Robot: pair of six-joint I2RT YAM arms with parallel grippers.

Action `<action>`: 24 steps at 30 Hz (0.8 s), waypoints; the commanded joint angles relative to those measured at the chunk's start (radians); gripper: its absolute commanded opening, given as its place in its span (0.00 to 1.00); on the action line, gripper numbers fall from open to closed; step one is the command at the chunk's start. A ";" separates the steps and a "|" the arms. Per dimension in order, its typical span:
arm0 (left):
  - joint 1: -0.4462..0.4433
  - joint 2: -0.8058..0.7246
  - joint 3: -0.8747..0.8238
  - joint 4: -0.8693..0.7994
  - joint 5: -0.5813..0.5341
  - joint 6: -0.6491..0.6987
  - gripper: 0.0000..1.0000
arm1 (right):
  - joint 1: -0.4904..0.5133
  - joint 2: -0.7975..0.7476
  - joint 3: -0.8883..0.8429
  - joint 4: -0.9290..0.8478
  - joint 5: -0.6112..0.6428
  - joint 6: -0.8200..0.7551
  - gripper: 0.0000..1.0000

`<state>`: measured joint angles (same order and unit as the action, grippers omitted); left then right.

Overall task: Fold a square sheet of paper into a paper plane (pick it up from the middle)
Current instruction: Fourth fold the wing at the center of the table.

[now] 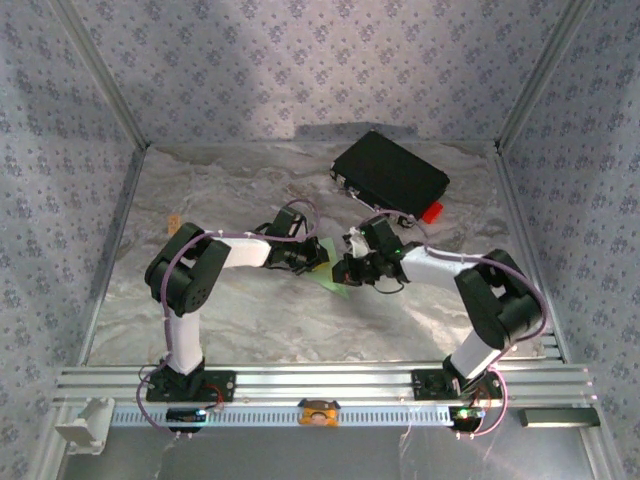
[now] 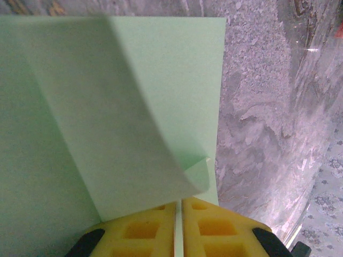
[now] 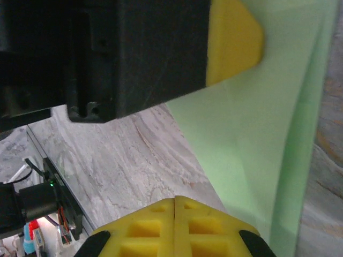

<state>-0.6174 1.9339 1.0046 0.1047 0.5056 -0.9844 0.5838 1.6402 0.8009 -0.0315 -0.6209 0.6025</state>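
Left hand [image 2: 178, 214]: yellow fingers pinched nearly together, thin edge of square sheet of paper [image 2: 107, 107] clamped between them. Sheet pale green, one flap folded over diagonally, loose corner curling near fingertips. Sheet sits mid-table between both hands, over marbled table [image 2: 257, 107]; whether far part rests on it, cannot tell. Right hand [image 3: 175, 214]: fingers almost fully together, nothing visible between them, just beside sheet and close to left hand. Black case [image 1: 390, 170] at far right, red tab [image 1: 431, 211] at its near corner, apart from sheet.
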 commanded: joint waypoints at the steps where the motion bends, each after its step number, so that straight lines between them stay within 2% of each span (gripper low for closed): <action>1: -0.001 0.030 -0.022 -0.042 -0.015 0.014 0.12 | 0.014 0.050 0.047 -0.072 0.039 -0.045 0.00; 9: -0.002 0.029 -0.023 -0.042 -0.016 0.016 0.12 | 0.018 0.097 0.054 -0.094 0.113 -0.046 0.01; 24: 0.001 0.030 -0.025 -0.045 -0.018 0.020 0.12 | -0.012 0.099 -0.053 -0.005 0.064 -0.016 0.02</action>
<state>-0.6174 1.9339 1.0046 0.1051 0.5056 -0.9840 0.5781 1.7267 0.7815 -0.0193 -0.5560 0.5789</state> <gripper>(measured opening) 0.121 0.061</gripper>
